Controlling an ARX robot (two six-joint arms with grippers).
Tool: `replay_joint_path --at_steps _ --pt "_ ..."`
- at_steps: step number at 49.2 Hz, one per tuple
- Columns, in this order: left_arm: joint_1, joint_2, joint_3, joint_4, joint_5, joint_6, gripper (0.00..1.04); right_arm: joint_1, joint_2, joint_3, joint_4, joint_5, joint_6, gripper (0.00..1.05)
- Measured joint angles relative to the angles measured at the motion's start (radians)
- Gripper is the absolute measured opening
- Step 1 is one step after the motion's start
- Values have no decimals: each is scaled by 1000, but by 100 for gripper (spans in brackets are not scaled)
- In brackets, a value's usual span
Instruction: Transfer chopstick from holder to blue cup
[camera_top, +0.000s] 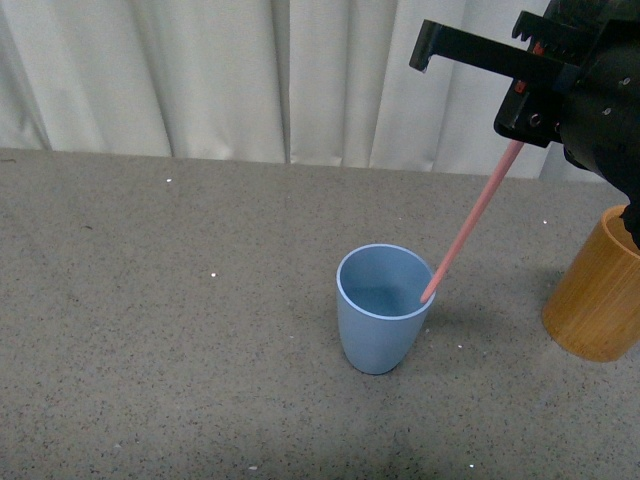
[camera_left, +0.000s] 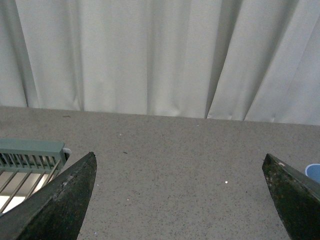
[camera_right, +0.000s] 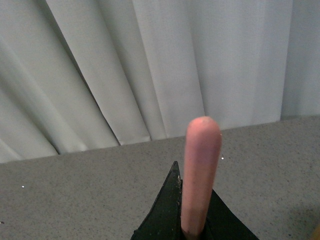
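Note:
The pink chopstick (camera_top: 475, 220) slants down from my right gripper (camera_top: 522, 118), which is shut on its upper part at the top right of the front view. Its lower tip rests inside the rim of the light blue cup (camera_top: 380, 320), at the cup's right side. The brown wooden holder (camera_top: 595, 295) stands at the right edge, below that arm. In the right wrist view the chopstick (camera_right: 200, 170) sticks up between the dark fingers (camera_right: 167, 210), its blunt end toward the camera. My left gripper (camera_left: 180, 200) is open over bare table; a sliver of the blue cup (camera_left: 314, 172) shows at the edge.
A grey speckled table (camera_top: 180, 330) runs back to a white curtain (camera_top: 250, 70). A pale green slatted rack (camera_left: 27, 160) lies beside the left gripper in the left wrist view.

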Motion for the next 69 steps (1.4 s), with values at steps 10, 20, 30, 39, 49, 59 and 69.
replay_joint_path --at_steps 10,20,30,39,49,59,69 --pt "0 0 0 0 0 0 98 17 1 0 -9 -21 -4 36" --pt "0 0 0 0 0 0 98 -9 -87 -39 -32 -13 -10 70" --pt "0 0 0 0 0 0 98 -240 -481 -337 -66 -249 -226 65" --pt "0 0 0 0 1 0 98 -534 -1345 -562 -777 -484 -301 29" --pt "0 -1 0 -1 0 0 98 -541 -1596 -572 -884 -497 -319 1" --pt "0 -1 0 -1 0 0 98 -541 -1598 -572 -885 -496 -319 1" --pt "0 -1 0 -1 0 0 98 -541 -1598 -572 -885 -497 -320 9"
